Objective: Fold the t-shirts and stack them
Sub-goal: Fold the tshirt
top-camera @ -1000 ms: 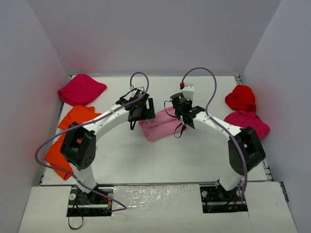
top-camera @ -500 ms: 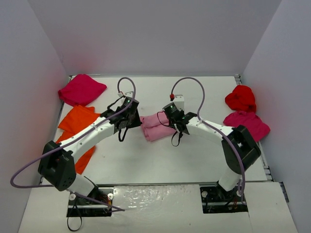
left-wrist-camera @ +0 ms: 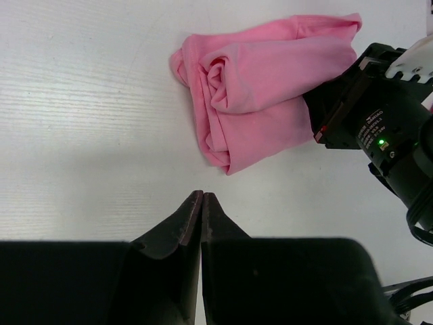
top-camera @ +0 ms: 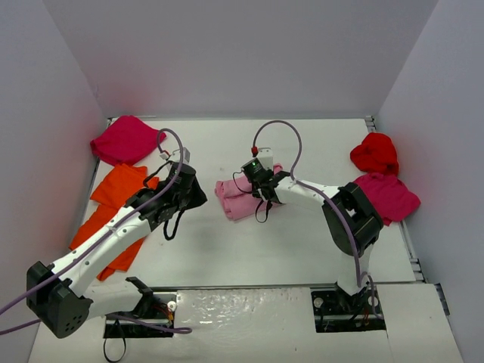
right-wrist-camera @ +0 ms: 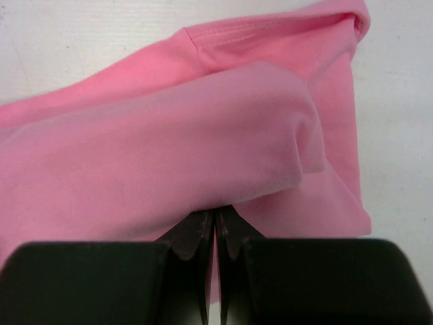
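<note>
The light pink t-shirt (top-camera: 239,200) lies loosely folded in the middle of the table, also seen in the left wrist view (left-wrist-camera: 257,95) and filling the right wrist view (right-wrist-camera: 169,149). My right gripper (top-camera: 258,195) (right-wrist-camera: 215,211) is shut, its tips pressed in under the shirt's upper fold on its right side. I see no cloth between the tips. My left gripper (top-camera: 198,198) (left-wrist-camera: 203,195) is shut and empty, over bare table a short way left of the shirt.
Orange t-shirts (top-camera: 113,204) lie along the left edge under the left arm, with a magenta one (top-camera: 127,138) at the back left. At the right edge lie a bright red t-shirt (top-camera: 375,151) and a magenta one (top-camera: 389,195). White walls enclose the table (top-camera: 227,249).
The left gripper shut and drew back left, away from the pink t-shirt. The right gripper, shut throughout, moved left with the pink t-shirt shifting slightly left.
</note>
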Robot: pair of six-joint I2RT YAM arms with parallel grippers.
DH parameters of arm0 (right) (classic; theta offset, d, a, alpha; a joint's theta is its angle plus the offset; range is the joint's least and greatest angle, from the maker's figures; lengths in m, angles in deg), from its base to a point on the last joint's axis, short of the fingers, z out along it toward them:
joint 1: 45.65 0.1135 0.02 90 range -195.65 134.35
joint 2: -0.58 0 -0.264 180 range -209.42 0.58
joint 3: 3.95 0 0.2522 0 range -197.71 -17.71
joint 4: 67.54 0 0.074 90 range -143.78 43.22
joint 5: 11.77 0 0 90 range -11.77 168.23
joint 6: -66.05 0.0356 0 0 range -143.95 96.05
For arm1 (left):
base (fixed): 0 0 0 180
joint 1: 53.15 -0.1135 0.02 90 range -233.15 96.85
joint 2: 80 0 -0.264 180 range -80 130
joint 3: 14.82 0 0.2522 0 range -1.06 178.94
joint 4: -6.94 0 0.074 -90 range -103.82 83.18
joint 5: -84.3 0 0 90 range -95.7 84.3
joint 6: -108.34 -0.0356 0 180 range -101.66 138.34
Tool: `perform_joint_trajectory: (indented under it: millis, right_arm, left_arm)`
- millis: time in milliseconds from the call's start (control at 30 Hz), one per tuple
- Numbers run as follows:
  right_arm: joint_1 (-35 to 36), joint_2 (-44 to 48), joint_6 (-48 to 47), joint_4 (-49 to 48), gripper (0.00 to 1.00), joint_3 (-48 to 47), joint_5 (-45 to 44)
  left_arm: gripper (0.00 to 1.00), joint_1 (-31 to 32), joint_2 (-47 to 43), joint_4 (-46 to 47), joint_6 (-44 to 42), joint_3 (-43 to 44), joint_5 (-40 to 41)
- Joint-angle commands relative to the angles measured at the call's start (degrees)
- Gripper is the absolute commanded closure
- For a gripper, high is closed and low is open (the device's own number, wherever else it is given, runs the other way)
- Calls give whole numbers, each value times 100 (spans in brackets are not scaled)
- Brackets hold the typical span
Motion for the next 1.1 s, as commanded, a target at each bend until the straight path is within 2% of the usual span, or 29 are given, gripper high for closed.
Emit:
perform_joint_trajectory:
  millis: [0,167,667,833,1067]
  right_arm:
    - [39,41,-184,-176,100,-417,-163]
    - [-7,-365,-421,-169,100,-797,-398]
    - [-441,-1710,-727,-169,100,-2701,-613]
    - [-518,-1404,-715,-176,100,-2541,-621]
    - [-660,-923,-337,-170,100,-1245,-263]
  left_arm:
    - [100,25,-85,40,65,37,94]
    - [100,25,-141,31,81,-27,57]
    - [100,32,-213,82,204,-358,-26]
    - [100,33,-142,103,184,-378,-48]
    - [100,33,35,291,233,-487,-234]
